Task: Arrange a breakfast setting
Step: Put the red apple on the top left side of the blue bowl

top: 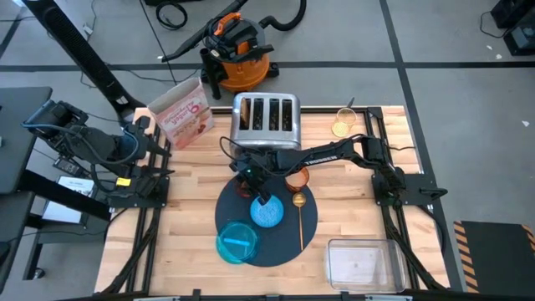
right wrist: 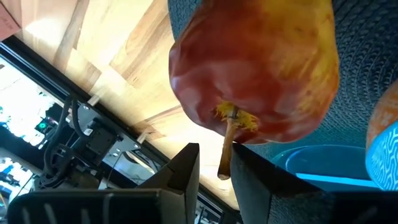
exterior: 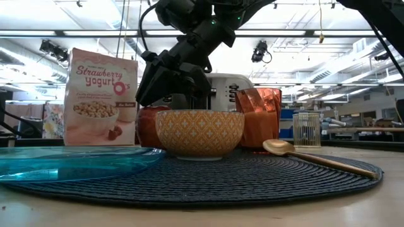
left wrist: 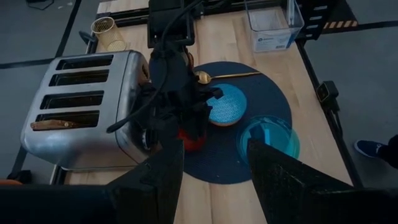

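A red-and-yellow apple [right wrist: 255, 68] lies on its side on the round dark mat [top: 305, 238], at the mat's far left, between the toaster and the patterned bowl [exterior: 199, 132]. My right gripper [right wrist: 214, 171] slants down at the apple, slightly open, with the stem [right wrist: 227, 146] reaching between its fingertips. On the mat also sit a blue plate [top: 236, 242], a copper cup [exterior: 259, 116] and a gold spoon [top: 300, 219]. A slice of toast [left wrist: 56, 124] sits in one toaster slot. My left gripper [left wrist: 214, 168] is open and raised at the table's left edge. My right gripper has the free end of the apple's stem [right wrist: 222, 173] between its two fingertips, and the gap is wider than the stem. I cannot tell whether either finger touches it. The fingers slant down from the table's right side. The apple rests on the mat.
The steel toaster [top: 266, 121] stands just behind the mat. A pink-and-white cereal box [top: 181, 113] is at the far left, and a yellow glass [top: 344, 124] at the far right. A clear plastic container [top: 364, 263] sits at the near right corner. Bare wood lies left of the mat.
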Robot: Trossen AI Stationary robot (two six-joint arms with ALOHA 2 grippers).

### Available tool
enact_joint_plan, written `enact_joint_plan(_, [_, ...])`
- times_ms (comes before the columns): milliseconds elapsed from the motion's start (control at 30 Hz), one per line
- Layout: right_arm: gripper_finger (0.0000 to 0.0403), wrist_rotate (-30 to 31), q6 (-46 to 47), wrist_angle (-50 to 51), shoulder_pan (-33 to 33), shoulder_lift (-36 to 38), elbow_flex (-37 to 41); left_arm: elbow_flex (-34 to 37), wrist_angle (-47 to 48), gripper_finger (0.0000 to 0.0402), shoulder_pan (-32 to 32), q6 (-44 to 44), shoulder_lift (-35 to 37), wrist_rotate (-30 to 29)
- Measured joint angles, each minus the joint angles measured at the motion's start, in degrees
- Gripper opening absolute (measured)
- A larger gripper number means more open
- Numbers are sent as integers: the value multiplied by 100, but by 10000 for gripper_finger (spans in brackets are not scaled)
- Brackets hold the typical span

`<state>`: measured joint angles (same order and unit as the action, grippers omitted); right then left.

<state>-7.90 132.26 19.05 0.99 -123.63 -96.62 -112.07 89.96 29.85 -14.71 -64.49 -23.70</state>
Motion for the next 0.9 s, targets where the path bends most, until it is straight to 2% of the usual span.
enact_joint_plan(900, [95, 37, 1, -396, 4, 0, 4, 0, -58, 182, 0, 37, 0, -217])
